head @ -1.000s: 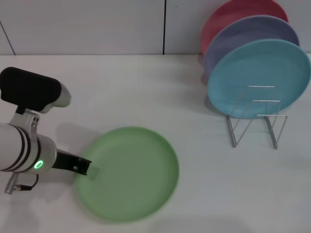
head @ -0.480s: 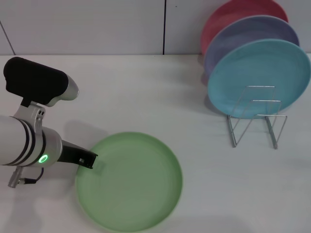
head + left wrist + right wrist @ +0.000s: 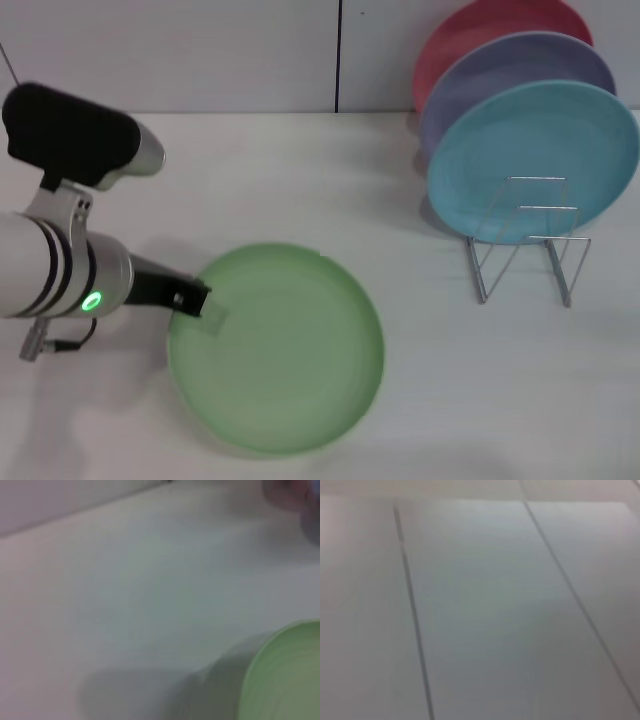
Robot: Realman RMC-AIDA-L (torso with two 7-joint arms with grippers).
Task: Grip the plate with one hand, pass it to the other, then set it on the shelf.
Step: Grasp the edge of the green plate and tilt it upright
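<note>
The light green plate (image 3: 285, 350) is held above the white table at the front left of the head view, roughly level. My left gripper (image 3: 197, 303), black on a silver-white arm with a green ring, is shut on the plate's left rim. The plate's edge also shows in the left wrist view (image 3: 285, 675), with its shadow on the table below. The silver wire shelf (image 3: 525, 240) stands at the right, its front slots bare. My right gripper is out of view; the right wrist view shows only a pale panelled surface.
A turquoise-blue plate (image 3: 535, 160), a lavender plate (image 3: 500, 75) and a red plate (image 3: 480, 25) stand upright in the back of the shelf. The white table (image 3: 300, 180) meets a grey wall at the back.
My left gripper has lifted the green plate and carried it a little to the right and away from me. The shelf and its plates have not moved.
</note>
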